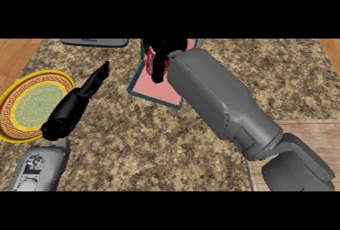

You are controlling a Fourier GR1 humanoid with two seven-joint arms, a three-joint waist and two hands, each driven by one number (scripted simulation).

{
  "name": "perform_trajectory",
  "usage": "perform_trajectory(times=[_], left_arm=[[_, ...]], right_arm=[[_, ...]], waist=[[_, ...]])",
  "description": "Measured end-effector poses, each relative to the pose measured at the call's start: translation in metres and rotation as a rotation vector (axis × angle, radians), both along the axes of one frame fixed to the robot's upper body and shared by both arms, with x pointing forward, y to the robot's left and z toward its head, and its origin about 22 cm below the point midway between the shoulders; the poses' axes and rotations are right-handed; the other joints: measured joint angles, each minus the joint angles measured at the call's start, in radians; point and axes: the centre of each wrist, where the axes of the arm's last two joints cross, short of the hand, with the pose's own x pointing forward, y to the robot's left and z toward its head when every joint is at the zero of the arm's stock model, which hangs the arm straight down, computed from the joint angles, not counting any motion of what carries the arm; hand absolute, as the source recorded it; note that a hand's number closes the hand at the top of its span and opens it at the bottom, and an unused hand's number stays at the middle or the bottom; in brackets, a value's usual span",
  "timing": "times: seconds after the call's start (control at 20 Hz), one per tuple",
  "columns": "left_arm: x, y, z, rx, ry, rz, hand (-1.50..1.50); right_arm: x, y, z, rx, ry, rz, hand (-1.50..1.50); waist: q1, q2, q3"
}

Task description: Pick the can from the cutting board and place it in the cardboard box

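A pink cutting board (157,96) with a teal rim lies at the top middle of the speckled counter. On its far end stands a red can (150,57), mostly hidden by my right hand (166,47). That hand's black fingers curl round the can from the right and its thumb runs down the can's front. My grey right forearm crosses the view from the lower right. My left hand (72,107) rests open at the left, with straight fingers pointing up and to the right, well apart from the board. No cardboard box is clearly visible.
A yellow-rimmed plate (15,98) with a green centre lies at the left edge, partly under my left hand. A grey object (94,42) shows at the top edge, left of the board. A wooden surface (302,129) adjoins the counter at the lower right.
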Motion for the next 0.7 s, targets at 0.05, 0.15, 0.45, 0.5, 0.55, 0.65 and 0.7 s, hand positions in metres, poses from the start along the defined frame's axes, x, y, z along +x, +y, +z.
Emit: perform_trajectory(times=[0.05,0.15,0.45,0.5,0.55,0.65,0.7], left_arm=[[-0.002,0.000,-0.002,0.000,0.000,0.000,0.00],[-0.001,0.003,-0.002,0.002,0.004,0.003,0.00],[0.000,0.003,0.000,-0.001,0.005,0.000,0.00],[-0.001,0.002,0.000,-0.003,0.008,-0.003,0.00],[-0.002,0.004,0.000,-0.002,0.008,-0.002,0.00],[-0.002,0.003,-0.001,-0.009,0.006,0.002,0.00],[-0.004,0.004,-0.001,-0.007,0.005,0.002,0.00]], right_arm=[[0.004,-0.006,-0.002,-0.023,0.025,-0.003,1.50],[0.011,-0.013,-0.001,-0.051,0.081,-0.001,-1.50],[0.019,-0.027,-0.008,-0.004,0.182,0.138,-1.50],[0.020,-0.028,-0.007,0.030,0.176,0.160,-1.50],[0.019,-0.028,-0.007,0.083,0.164,0.180,-1.50],[0.020,-0.030,-0.004,0.224,0.128,0.206,-1.50],[0.021,-0.033,-0.004,0.323,0.117,0.205,-1.50]], waist=[[0.001,0.000,0.000],[-0.001,0.001,0.000],[-0.003,0.002,0.001],[-0.004,0.001,0.001],[-0.005,0.001,0.002],[-0.007,0.002,0.002],[-0.006,0.001,0.003]])
